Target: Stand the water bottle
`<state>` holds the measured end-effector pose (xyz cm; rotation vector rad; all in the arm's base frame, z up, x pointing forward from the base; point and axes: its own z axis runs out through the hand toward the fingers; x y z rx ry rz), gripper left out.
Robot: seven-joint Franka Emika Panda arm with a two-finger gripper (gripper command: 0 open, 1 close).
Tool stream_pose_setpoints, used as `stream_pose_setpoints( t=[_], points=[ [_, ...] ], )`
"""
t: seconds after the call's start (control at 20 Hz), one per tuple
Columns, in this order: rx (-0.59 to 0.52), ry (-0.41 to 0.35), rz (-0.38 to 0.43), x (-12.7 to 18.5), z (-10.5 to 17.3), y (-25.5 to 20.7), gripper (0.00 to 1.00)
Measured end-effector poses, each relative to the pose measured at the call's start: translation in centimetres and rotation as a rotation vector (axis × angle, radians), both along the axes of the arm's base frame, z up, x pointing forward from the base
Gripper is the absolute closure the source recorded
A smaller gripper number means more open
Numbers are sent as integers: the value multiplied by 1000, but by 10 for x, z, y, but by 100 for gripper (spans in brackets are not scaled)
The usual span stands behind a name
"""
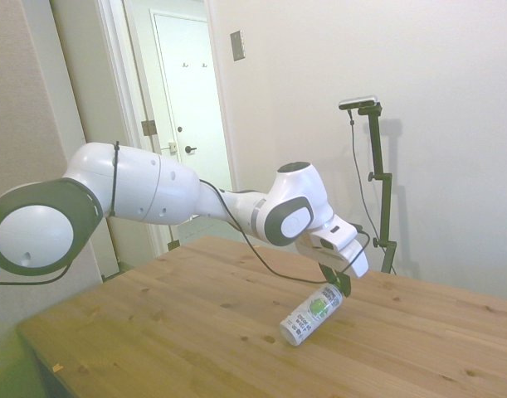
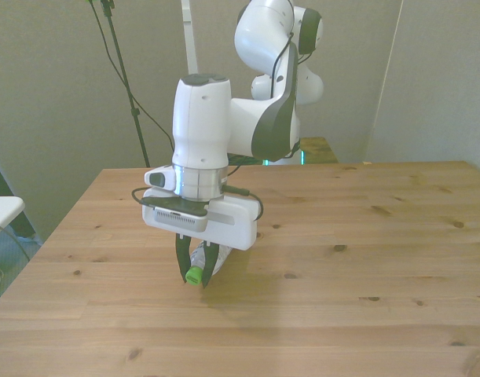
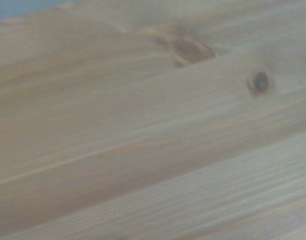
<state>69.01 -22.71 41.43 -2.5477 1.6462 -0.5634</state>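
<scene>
1. Your gripper (image 1: 336,282) has its fingers (image 2: 180,263) pinching the water bottle (image 1: 311,314) near the neck, by the green cap (image 2: 193,276).
2. The bottle hangs tilted: cap end raised in the grip, base low and seemingly touching the bench (image 1: 195,332), though the side view is too coarse to be sure of contact.
3. Holding it near the top lets the base act as a pivot, so the body can swing upright beneath the fingers.
4. The wrist view shows only blurred wood grain and knots (image 3: 192,50); judge tilt from the side view instead.
5. The bottle is not yet standing.
</scene>
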Motion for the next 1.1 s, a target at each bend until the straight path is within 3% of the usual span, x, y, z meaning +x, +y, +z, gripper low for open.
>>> stream_pose_setpoints(
  t=[0.3, 0.65, 1.1],
  points=[
    [-7, -140, 63, -7, 63, 73, 100],
    [-57, -257, 127, -34, 112, 161, 100],
    [-169, -404, 150, -76, 130, 204, 100]
  ],
)
